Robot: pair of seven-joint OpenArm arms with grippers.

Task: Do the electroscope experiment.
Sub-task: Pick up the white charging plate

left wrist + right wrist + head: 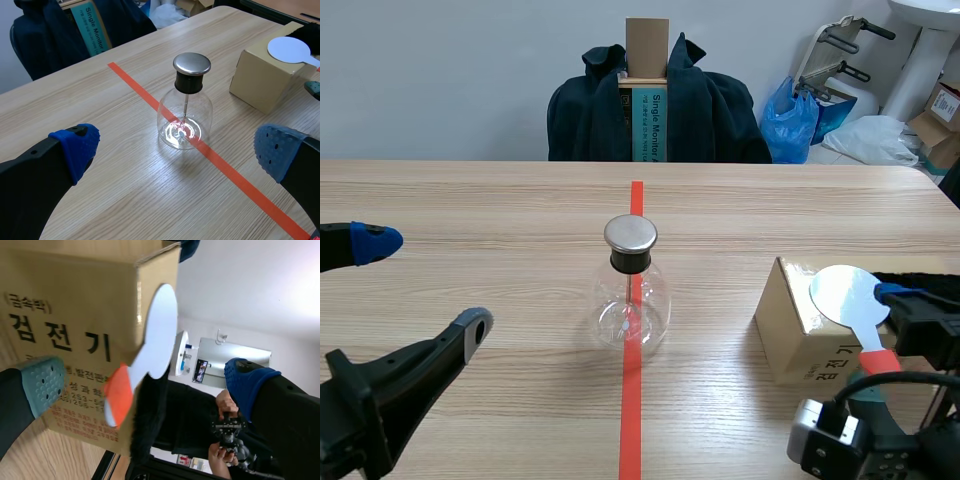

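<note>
The electroscope (631, 290) is a clear glass flask with a metal cap, standing on the red tape line at the table's middle. My left gripper (425, 283) is open at the left, apart from it. In the left wrist view the flask (185, 117) stands ahead of the spread fingers of that gripper (177, 147). A white disc paddle (842, 295) with an orange handle lies on a cardboard box (795, 335) at the right. My right gripper (145, 382) is open, its pads on either side of the paddle's handle (117, 395) without touching it.
A black furry cloth (920, 285) lies on the box beside the paddle. Across the table a chair (655, 110) holds a dark jacket and a box. A blue bag (790, 120) and clutter sit at the back right.
</note>
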